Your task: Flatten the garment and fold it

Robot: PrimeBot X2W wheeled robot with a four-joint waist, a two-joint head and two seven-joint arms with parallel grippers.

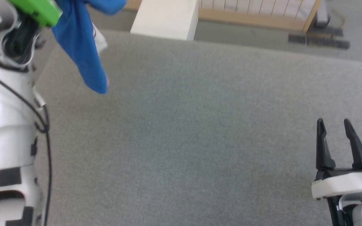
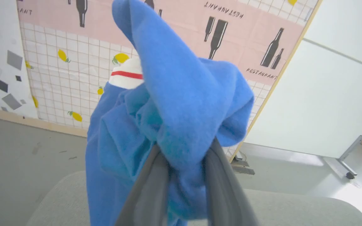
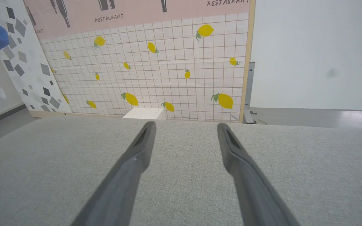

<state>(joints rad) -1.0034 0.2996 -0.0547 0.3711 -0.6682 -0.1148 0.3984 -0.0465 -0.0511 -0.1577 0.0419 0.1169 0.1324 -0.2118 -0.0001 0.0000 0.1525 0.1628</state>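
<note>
Right gripper spread empty, low over grey table, free to catch a hem. Left gripper clamped on a bunch of the blue shirt, raised far-left off the table so it hangs and unbunches, likely.

There is one garment, a single blue T-shirt, and one grey table. Two grippers are in sight, the left gripper and the right gripper, each with two dark fingers, four in all. Beyond the table stand one white block, one lemon-print panel and one grey-speckled panel.
</note>
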